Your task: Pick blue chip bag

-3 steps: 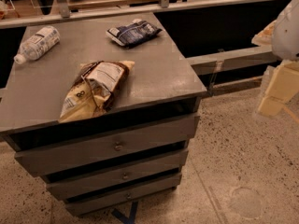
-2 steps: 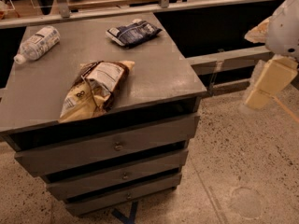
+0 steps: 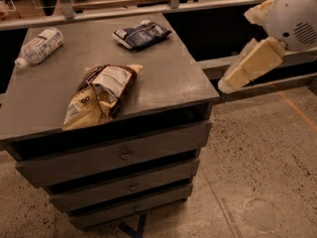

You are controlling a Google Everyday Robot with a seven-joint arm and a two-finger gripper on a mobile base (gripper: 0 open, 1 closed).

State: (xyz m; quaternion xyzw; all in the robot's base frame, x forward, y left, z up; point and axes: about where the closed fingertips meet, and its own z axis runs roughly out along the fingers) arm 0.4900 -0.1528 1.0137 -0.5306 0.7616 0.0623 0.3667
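A speckled stone floor (image 3: 257, 148) filled the lower and right parts of the frame, with a faint round mark low on the right and a bit of blue tape (image 3: 134, 227) at the bottom edge under the cabinet. The grey drawer cabinet (image 3: 163, 78) took up the left and centre, its flat top tilting toward the upper left and three drawers (image 3: 124, 155) stacked below, each with a small knob. Behind it, along the top of the frame, ran a grey rail (image 3: 124, 9) with a wooden surface beyond.

In the upper right corner stood the robot's rounded white arm housing (image 3: 297, 14). From it the cream-coloured gripper (image 3: 233, 78) slanted down and left, hanging in the air just off the cabinet's right side, above the floor and touching nothing. It was spread wide open.

On the top, the large brown-and-cream bag (image 3: 99, 95) lay nearest the front edge, left of centre, label up. The clear plastic bottle (image 3: 38, 46) lay on its side at the upper left. The blue chip bag (image 3: 141, 33), the smallest, lay flat and crinkled near the back edge, right of centre, well apart from both. Only bare grey top and the cabinet's right edge stood between it and the gripper.
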